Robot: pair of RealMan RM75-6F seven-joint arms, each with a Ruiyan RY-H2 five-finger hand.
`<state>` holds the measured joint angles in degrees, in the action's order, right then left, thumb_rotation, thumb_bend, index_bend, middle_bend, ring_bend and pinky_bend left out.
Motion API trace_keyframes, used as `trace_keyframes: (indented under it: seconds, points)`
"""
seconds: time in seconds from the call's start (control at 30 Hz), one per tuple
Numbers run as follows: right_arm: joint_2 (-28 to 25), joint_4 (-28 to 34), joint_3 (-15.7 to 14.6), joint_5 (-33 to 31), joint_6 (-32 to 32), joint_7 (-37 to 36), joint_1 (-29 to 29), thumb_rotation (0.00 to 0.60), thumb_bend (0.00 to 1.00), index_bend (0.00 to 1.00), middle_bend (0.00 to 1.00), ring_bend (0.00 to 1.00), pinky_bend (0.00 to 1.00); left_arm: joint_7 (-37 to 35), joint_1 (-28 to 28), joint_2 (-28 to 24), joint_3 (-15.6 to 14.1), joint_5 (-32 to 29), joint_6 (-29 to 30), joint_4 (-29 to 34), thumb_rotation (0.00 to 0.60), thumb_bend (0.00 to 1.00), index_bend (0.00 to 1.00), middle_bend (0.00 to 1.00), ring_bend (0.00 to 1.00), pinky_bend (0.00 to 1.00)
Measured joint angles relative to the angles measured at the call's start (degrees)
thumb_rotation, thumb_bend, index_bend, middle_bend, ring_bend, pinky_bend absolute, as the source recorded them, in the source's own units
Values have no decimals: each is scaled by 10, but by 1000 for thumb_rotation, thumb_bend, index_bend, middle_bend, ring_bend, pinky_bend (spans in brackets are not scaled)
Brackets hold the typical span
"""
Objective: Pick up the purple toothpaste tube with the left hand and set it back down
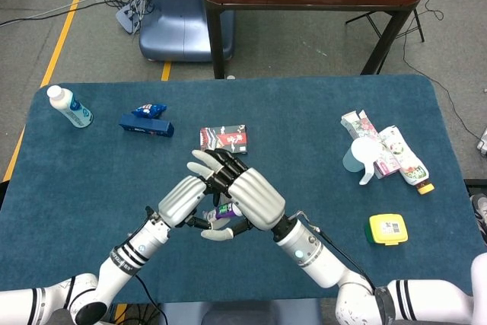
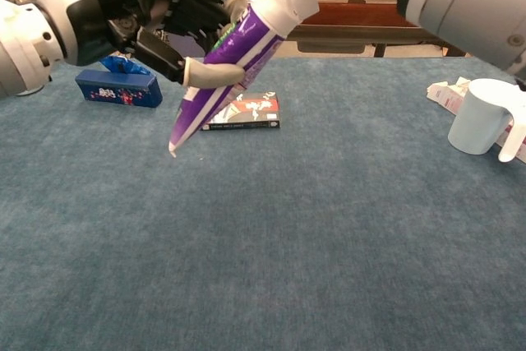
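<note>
In the left hand (image 2: 123, 18), raised clear of the desk (image 2: 329, 228): the purple toothpaste tube (image 2: 234, 63), clasped around its upper body, thumb across the front, white cap up and tilted to the right, crimped tail hanging down-left with open air under it. Probably light, soft-walled and a little slick; best held as now, on the fuller part just below the cap, where the body resists squeezing, and not on the flat tail, which would likely fold. Judged fit for a gentle lowering, tail first, then release.

Just beside and over that hand, the right hand (image 1: 247, 195), fingers extended and apart, nothing visibly in it; whether it touches the tube cannot be told.

Beyond the left hand, away from the robot: a red-and-white packet (image 2: 240, 111), and off to the hand's left a blue box (image 2: 118, 88). Well to the right, a pale blue cup (image 2: 481, 117).

From the chest view: full length of the tube, its tilt and its gap above the desk, but only a grey forearm of the right arm. From the head view: both hands stacked together, tube almost hidden, plus a white bottle (image 1: 69, 106) and a yellow block (image 1: 388, 229) absent from the chest view.
</note>
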<state>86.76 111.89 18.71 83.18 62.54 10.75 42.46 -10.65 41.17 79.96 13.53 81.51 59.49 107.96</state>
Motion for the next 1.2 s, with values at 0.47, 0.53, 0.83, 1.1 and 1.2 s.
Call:
trace_keyframes:
  seconds: [0.47, 0.53, 0.83, 1.1, 1.2]
  points:
    - [25, -29, -6, -5, 15, 7, 18, 56, 0, 0, 0, 0, 0, -3, 17, -3, 10, -20, -9, 3, 600, 292, 643, 737, 568, 372]
    - [28, -31, -6, -6, 16, 8, 20, 56, 0, 0, 0, 0, 0, 0, 19, -3, 10, -23, -12, 2, 600, 292, 644, 739, 568, 372]
    - [29, -36, -9, -16, 13, 26, 30, 55, 0, 0, 0, 0, 0, 28, 30, -12, 7, -35, -24, 7, 600, 292, 647, 748, 568, 372]
    - [36, -46, -13, -17, 19, 32, 34, 58, 0, 0, 0, 0, 0, 32, 38, -18, 11, -47, -30, 15, 600, 292, 648, 749, 568, 372]
    - [41, -51, -14, -16, 22, 33, 37, 56, 0, 0, 0, 0, 0, 31, 40, -19, 11, -49, -31, 15, 600, 292, 648, 749, 568, 372]
